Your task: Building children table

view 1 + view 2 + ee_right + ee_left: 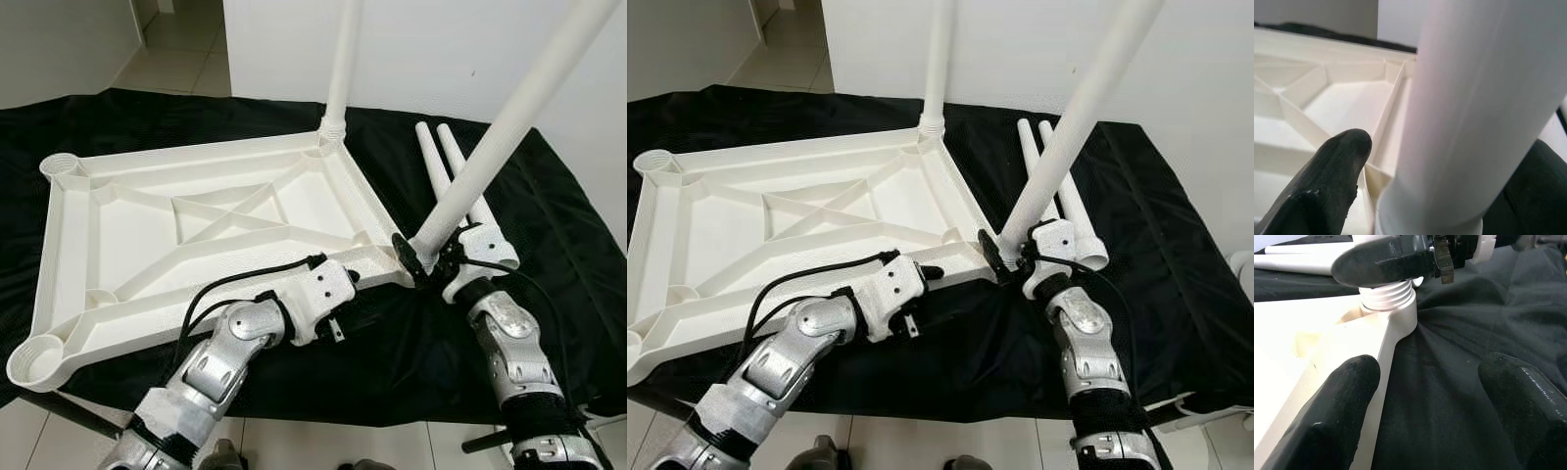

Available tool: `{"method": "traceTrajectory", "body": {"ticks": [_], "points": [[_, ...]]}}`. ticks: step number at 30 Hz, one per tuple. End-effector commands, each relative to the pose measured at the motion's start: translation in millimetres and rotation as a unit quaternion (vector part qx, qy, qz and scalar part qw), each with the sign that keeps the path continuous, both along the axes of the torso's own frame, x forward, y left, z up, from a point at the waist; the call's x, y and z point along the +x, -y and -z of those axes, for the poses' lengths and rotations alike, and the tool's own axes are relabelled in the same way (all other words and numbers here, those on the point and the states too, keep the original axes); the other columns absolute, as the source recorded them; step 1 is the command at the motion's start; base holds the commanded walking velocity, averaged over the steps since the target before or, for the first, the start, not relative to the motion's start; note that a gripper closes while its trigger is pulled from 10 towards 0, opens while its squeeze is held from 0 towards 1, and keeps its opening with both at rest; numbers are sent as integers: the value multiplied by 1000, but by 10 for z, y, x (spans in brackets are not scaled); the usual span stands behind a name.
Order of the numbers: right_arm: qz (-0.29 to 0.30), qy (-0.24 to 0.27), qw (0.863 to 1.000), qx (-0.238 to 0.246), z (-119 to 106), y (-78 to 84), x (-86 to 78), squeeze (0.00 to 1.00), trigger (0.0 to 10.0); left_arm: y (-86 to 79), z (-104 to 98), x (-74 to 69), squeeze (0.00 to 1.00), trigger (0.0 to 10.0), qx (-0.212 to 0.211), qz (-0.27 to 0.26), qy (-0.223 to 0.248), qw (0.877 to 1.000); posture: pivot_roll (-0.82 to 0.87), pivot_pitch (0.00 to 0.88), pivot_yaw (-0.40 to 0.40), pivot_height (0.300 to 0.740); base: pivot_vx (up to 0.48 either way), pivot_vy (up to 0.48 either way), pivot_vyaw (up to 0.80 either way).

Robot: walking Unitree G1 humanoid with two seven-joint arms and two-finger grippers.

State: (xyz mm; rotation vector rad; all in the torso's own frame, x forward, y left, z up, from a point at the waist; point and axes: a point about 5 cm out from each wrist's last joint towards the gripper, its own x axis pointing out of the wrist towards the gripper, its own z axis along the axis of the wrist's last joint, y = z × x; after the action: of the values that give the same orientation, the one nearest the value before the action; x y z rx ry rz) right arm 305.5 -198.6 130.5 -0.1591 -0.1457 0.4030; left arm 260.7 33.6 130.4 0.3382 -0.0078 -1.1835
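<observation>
Your right gripper (pixel 419 262) stood open around the tilted leg (pixel 495 147) at the tabletop's (pixel 196 235) near corner socket; you needed it upright first, left gripper (pixel 1425 396) gaping empty beside that corner.

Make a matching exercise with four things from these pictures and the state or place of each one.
Things:
1. far leg
2. tilted leg
3. two spare legs
4. left gripper

States:
a. lying flat on the black cloth
b. open, beside the tabletop corner
c. standing upright in its socket
d. between the right gripper's open fingers at the near corner

Pairs: 1-c, 2-d, 3-a, 4-b
</observation>
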Motion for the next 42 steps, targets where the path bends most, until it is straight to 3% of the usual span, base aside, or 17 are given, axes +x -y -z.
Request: {"method": "traceTrajectory", "body": {"ticks": [1, 4, 5, 8, 9, 10, 11, 16, 17, 18, 19, 23, 28, 35, 42], "points": [[-4, -1, 1000, -2, 5, 17, 8, 0, 10000, -1, 13, 57, 0, 10000, -5, -64, 20, 998, 46, 25, -44, 740, 0, 0, 0], [-12, -6, 1000, -4, 18, 35, 26, 0, 10000, 2, 9, 68, 0, 10000, -2, -62, 25, 998, 47, 20, -43, 740, 0, 0, 0], [-14, -11, 1000, -6, 33, 43, 31, 0, 4863, 4, 2, 74, 0, 10000, -3, -62, 26, 998, 48, 17, -44, 740, 0, 0, 0], [-16, -22, 1000, -11, 64, 56, 38, 0, 4667, 10, -7, 85, 0, 10000, -4, -62, 28, 998, 48, 16, -44, 740, 0, 0, 0], [-18, -31, 999, -10, 97, 61, 31, 0, 2078, 13, -12, 88, 0, 10000, -7, -63, 23, 998, 48, 15, -45, 740, 0, 0, 0], [-20, -36, 999, -9, 118, 63, 27, 0, 2078, 17, -13, 92, 0, 10000, -10, -64, 20, 998, 48, 15, -45, 740, 0, 0, 0], [-26, -44, 999, -11, 168, 60, 9, 0, 0, 18, -21, 100, 0, 10000, -12, -65, 19, 998, 48, 14, -46, 740, 0, 0, 0], [-27, -51, 998, -9, 205, 55, -8, 0, 0, 19, -20, 101, 0, 10000, -11, -65, 22, 998, 48, 12, -48, 740, 0, 0, 0], [-19, -55, 998, -6, 230, 58, -14, 0, 8941, 22, -19, 100, 0, 10000, -10, -65, 23, 998, 48, 10, -49, 740, 0, 0, 0], [-14, -59, 998, -4, 248, 61, -16, 0, 8941, 24, -19, 100, 0, 10000, -10, -64, 24, 998, 48, 10, -49, 740, 0, 0, 0], [-10, -64, 998, 2, 271, 53, -22, 0, 10000, 25, -20, 100, 0, 10000, -10, -64, 24, 998, 49, 9, -51, 740, 0, 0, 0], [-2, -69, 998, 9, 298, 35, -31, 0, 10000, 25, -23, 101, 0, 10000, -10, -65, 25, 998, 50, 8, -52, 740, 0, 0, 0], [66, -79, 995, 13, 365, -10, -26, 0, 10000, 22, -20, 100, 0, 10000, -11, -65, 24, 998, 49, 4, -57, 740, 0, 0, 0], [107, -69, 992, 29, 333, -102, -22, 0, 10000, 25, -13, 95, 0, 10000, -10, -65, 24, 998, 48, 7, -61, 740, 0, 0, 0], [233, -60, 966, 98, 213, -367, -30, 0, 10000, 7, -23, 131, 0, 10000, -11, -74, 26, 997, 41, 20, -63, 740, 0, 0, 0]]}}
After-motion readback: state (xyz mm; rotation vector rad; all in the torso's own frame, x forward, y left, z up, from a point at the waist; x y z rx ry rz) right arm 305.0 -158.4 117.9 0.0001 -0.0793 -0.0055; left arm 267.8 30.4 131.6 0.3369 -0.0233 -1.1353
